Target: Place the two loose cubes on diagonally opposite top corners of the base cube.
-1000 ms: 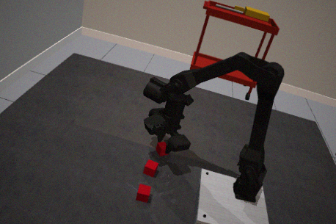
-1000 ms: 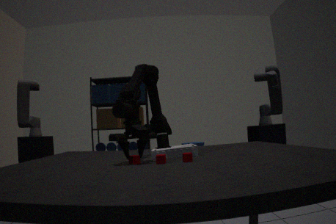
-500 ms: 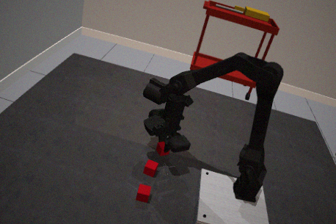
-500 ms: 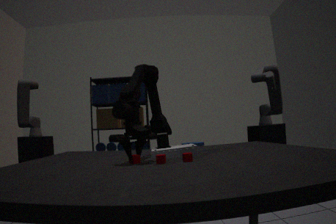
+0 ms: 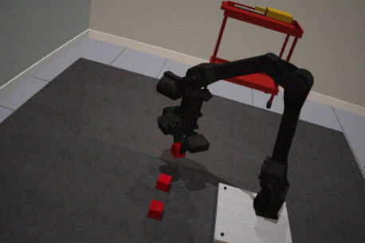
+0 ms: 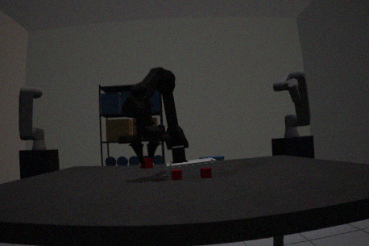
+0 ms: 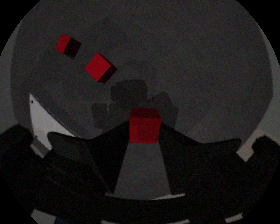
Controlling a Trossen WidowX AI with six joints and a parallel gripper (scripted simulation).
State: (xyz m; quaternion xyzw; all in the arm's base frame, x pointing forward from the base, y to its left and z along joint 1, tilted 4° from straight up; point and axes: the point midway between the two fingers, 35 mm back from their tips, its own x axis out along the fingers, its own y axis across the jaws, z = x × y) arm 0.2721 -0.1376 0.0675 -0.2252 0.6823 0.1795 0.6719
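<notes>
My gripper (image 5: 182,146) (image 6: 147,161) (image 7: 144,124) points down and is shut on a red cube (image 5: 176,150) (image 6: 149,164) (image 7: 145,131). The held cube is off the table, a little above it, and looks about level between the fingertips. A second red cube (image 5: 163,182) (image 6: 176,175) (image 7: 99,67) sits on the dark table, the nearer of the two to my gripper. A third red cube (image 5: 155,209) (image 6: 205,173) (image 7: 64,43) sits beyond it, apart from it. All three look alike, so I cannot tell which is the base cube. No cube rests on another.
The arm's pale mounting plate (image 5: 235,216) (image 7: 42,121) lies on the dark table (image 5: 100,108) (image 6: 181,206), to the right of the cubes in the top view. A red cart (image 5: 255,82) stands behind the table. A shelf and two other arms stand in the background of the exterior view.
</notes>
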